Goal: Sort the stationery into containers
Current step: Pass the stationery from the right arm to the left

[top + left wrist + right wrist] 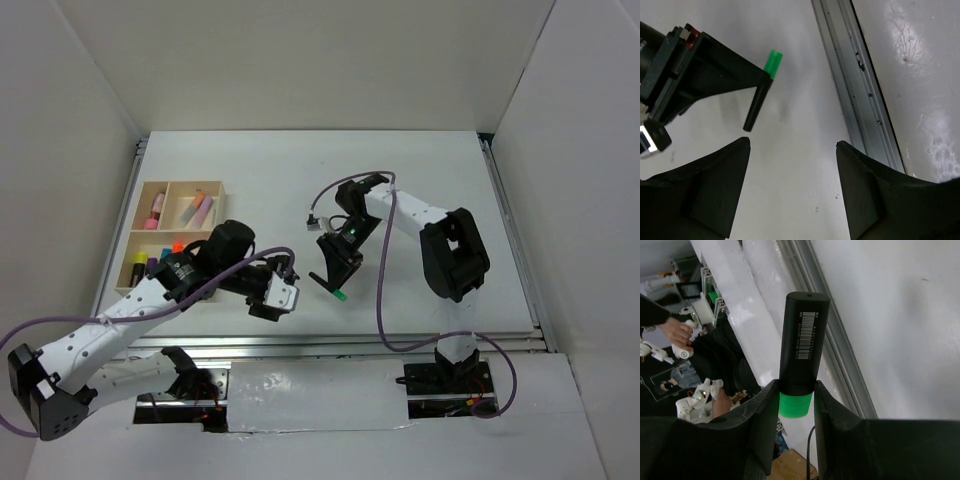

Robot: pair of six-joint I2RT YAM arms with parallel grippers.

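A black highlighter with a green cap (802, 335) is clamped between the fingers of my right gripper (796, 390), which is shut on it at the cap end, above the table's middle front (338, 288). In the left wrist view the same marker (773, 62) pokes out of the right gripper's black fingers (715, 80). Just left of it, my left gripper (281, 296) is open with only bare table between its jaws (792, 145). The tan wooden tray (185, 183) sits at the far left, with pink and pastel markers (200, 210) in its back compartments and dark coloured-cap ones (150, 263) in the front one.
An aluminium rail (400, 345) runs along the table's near edge, close to both grippers and also seen in the left wrist view (855, 85). White walls box in the table. The left arm (190, 275) lies over the tray's front right corner. Purple cables (385, 290) loop around the arms.
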